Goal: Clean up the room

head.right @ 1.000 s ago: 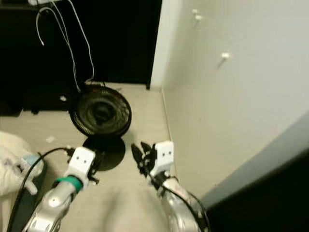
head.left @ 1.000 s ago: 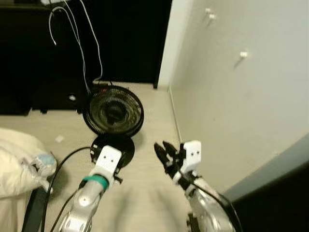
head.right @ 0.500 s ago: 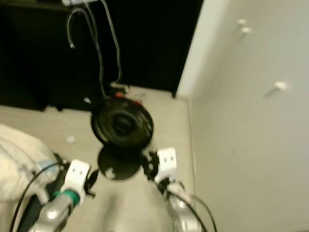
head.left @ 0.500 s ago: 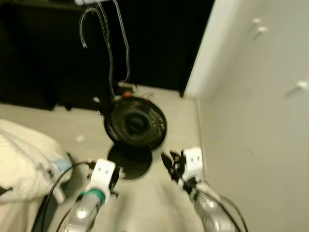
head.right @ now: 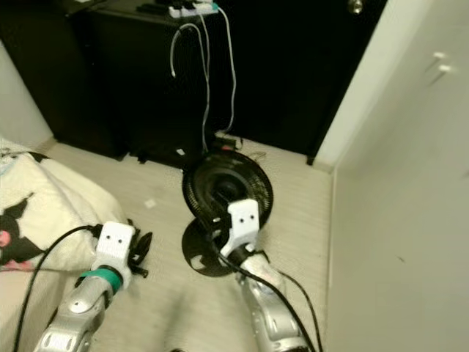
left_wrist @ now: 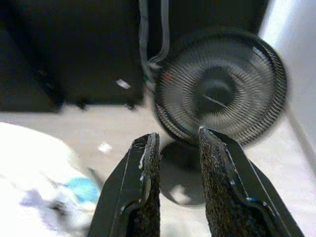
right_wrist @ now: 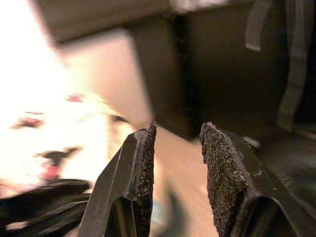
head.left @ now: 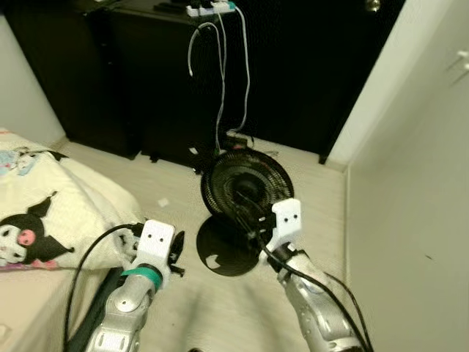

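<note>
Our right claw, fingers slightly apart and empty, hung before the fan; walking on could topple it or snag its cables.

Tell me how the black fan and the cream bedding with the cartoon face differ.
The fan is black, rigid and round, upright on a disc base; the bedding is cream, soft and slumped, printed with a cartoon face. The fan stands near the dark cabinet; the bedding lies to the robot's left. Only the fan is at floor level.

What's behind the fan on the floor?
Behind the fan stands a black cabinet with white cords hanging down from a power strip on top. Where the cords end is hidden by the fan.
</note>
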`<state>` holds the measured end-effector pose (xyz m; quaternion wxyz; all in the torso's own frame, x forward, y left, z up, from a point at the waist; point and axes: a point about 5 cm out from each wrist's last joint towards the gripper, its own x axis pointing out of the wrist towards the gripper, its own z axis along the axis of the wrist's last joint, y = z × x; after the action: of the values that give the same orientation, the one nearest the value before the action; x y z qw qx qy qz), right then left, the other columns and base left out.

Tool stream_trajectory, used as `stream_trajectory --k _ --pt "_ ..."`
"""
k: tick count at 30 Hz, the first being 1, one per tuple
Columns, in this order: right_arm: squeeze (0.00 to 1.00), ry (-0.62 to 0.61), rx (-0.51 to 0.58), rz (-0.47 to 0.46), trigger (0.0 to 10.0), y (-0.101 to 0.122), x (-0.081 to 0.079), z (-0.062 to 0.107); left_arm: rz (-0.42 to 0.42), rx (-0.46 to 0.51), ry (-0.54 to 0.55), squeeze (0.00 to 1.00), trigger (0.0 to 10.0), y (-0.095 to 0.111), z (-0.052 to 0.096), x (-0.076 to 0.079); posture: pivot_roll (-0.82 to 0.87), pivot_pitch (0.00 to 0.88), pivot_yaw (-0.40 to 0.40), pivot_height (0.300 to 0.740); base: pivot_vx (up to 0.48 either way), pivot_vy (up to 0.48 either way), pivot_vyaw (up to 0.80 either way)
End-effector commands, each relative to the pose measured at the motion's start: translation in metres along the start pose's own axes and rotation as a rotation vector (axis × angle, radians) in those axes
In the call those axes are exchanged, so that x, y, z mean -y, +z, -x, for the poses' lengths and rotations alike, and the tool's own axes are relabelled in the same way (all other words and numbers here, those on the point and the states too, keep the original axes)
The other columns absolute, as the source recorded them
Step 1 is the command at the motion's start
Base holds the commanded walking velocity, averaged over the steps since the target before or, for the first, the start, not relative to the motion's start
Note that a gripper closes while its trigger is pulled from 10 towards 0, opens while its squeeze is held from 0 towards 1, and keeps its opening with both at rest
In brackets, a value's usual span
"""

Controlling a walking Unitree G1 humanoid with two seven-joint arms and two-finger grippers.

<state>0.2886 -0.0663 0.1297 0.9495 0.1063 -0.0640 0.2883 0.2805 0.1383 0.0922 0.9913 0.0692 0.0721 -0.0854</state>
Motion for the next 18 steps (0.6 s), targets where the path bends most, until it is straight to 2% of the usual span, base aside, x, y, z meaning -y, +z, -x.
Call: stream_trajectory --k 1,9,12,18 --pt "0.0 0.051 -0.003 -0.022 10.0 -0.001 -0.01 -0.001 -0.005 -0.031 0.009 0.0 10.0 -0.006 0.003 0.001 0.06 0.033 0.005 0.74 0.0 0.0 0.7" --pt "0.0 0.118 0.01 -0.044 10.0 0.003 -0.022 -0.001 -0.045 -0.039 0.016 0.0 10.0 -0.005 0.0 0.006 0.05 0.029 0.007 0.74 0.0 0.0 0.7" --pt "0.0 0.151 0.006 -0.05 10.0 0.003 -0.026 -0.001 -0.081 -0.067 0.039 0.0 10.0 -0.007 -0.002 0.004 0.05 0.026 0.007 0.74 0.0 0.0 0.7" --pt "0.0 0.184 0.0 -0.061 10.0 0.003 -0.03 0.001 -0.094 -0.095 0.08 0.0 10.0 -0.011 -0.003 -0.001 0.05 0.026 0.007 0.74 0.0 0.0 0.7"
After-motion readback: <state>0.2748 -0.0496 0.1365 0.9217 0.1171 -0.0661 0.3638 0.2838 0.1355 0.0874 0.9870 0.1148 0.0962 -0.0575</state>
